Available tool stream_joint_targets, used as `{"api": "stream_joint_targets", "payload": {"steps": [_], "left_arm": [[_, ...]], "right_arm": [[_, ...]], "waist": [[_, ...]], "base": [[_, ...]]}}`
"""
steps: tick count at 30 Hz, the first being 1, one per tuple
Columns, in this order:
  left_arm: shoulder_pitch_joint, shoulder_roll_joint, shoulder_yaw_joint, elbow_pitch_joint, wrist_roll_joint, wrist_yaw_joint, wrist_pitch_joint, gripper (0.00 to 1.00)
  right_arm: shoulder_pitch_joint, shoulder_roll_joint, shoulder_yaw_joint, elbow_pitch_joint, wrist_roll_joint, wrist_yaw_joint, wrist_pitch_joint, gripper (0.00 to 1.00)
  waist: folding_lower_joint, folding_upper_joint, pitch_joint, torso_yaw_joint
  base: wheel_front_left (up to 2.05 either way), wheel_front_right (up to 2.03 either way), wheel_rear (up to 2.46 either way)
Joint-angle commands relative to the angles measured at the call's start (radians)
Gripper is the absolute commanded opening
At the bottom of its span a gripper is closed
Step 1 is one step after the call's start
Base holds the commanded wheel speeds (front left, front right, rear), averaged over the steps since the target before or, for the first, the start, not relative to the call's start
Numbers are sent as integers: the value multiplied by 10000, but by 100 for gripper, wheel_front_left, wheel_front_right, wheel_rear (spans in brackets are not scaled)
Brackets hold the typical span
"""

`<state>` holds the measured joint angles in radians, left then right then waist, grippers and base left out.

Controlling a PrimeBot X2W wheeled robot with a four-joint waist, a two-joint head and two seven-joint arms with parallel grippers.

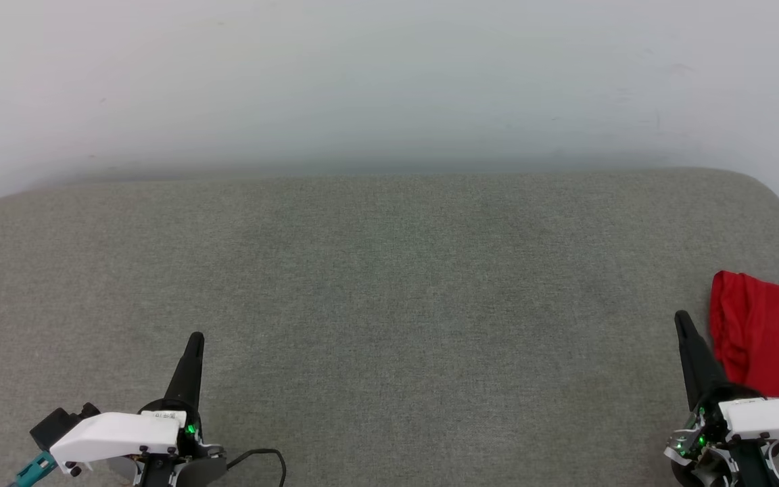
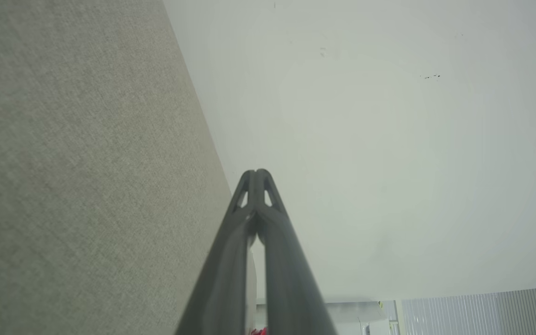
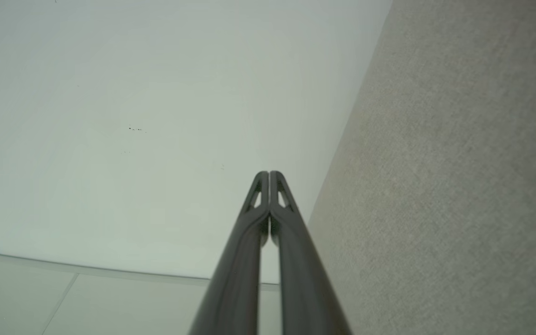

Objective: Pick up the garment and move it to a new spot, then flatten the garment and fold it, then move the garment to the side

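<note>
A bunched piece of the red garment lies at the right edge of the grey cloth-covered table; most of it runs out of the head view, and no print or sleeves show. Just left of that cloth and close beside it stands my right gripper, shut with nothing between its fingers. In the right wrist view the right gripper has both tips pressed together. My left gripper rests at the lower left, far from the garment, also shut and empty. The left wrist view has the left gripper with its tips meeting.
A pale wall rises straight behind the table's far edge. A thin black cable loops on the table beside the left wrist. The table's corners are rounded at the far left and far right.
</note>
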<state>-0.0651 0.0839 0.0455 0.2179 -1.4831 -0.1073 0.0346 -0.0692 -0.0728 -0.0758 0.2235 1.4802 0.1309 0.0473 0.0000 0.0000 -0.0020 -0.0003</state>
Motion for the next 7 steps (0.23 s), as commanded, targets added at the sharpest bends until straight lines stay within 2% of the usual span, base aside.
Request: {"api": "stream_joint_targets", "payload": {"steps": [1, 7], "left_arm": [[-178, 17, 60, 17, -205, -84, 69, 0], [-284, 1, 132, 94, -660, -138, 197, 0]], "right_arm": [[-189, -20, -22, 1, 224, -2, 60, 0], [-275, -6, -47, 70, 643, -2, 191, 0]], "waist": [[0, 0, 3, 0], [0, 0, 17, 1]], "base": [[0, 0, 0], [0, 0, 0]]}}
